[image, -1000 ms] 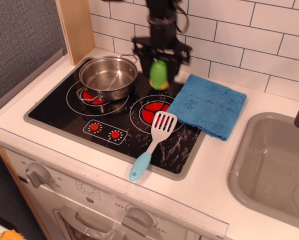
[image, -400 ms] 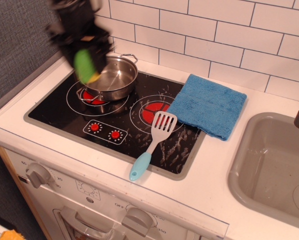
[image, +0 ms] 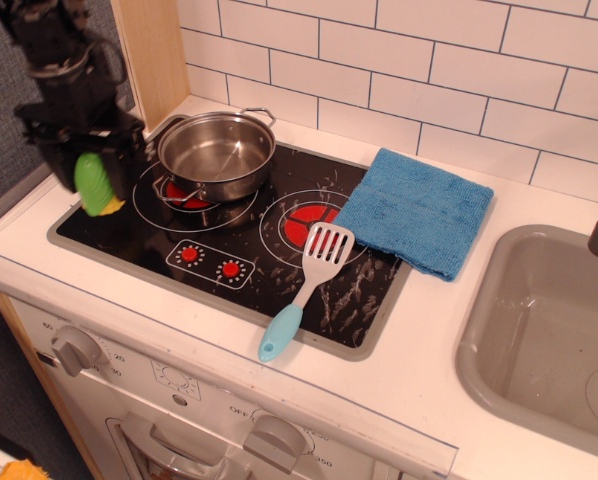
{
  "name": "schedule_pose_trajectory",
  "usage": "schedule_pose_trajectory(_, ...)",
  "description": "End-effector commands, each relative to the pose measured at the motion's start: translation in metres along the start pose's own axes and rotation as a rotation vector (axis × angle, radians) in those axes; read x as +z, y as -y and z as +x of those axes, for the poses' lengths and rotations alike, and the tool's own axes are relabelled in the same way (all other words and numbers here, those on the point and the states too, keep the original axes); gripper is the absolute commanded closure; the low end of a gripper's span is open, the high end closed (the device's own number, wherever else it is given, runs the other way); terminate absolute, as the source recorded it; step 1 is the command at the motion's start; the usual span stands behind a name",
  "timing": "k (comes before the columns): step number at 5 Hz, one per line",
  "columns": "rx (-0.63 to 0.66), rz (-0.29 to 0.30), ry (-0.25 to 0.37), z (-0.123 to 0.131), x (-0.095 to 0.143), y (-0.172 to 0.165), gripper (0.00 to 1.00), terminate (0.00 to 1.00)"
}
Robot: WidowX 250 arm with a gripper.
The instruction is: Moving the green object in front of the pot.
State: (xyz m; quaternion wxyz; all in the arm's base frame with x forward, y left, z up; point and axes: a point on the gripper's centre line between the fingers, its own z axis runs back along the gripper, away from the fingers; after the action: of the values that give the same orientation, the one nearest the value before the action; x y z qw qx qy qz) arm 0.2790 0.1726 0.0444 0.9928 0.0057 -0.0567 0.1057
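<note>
The green toy corn cob [image: 95,184], green husk with a yellow base, hangs in my black gripper [image: 94,170] at the far left of the black cooktop [image: 229,235], above its left edge. The gripper is shut on it, base pointing down. The shiny steel pot [image: 216,152] sits on the back-left burner, to the right of the gripper and a little further back. The pot is empty.
A white slotted spatula with a light-blue handle [image: 304,290] lies on the front right of the cooktop. A blue cloth [image: 414,210] lies at the right, partly over the cooktop. A grey sink [image: 549,330] is at far right. A wooden post [image: 154,55] stands behind the pot.
My gripper carried the green corn from behind the right burner, leftward over the pot, to the far left front of the cooktop.
</note>
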Motion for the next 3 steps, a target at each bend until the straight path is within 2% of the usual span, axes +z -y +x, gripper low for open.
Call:
schedule_pose_trajectory(1,-0.001,0.016,-0.008,0.0,-0.009,-0.004,1.0,0.0)
schedule_pose_trajectory(2,-0.022,0.012,-0.001,-0.001,-0.007,0.001,0.0,0.0)
schedule_pose_trajectory(3,-0.032,0.008,0.052,0.004,0.02,0.0,0.0,0.0)
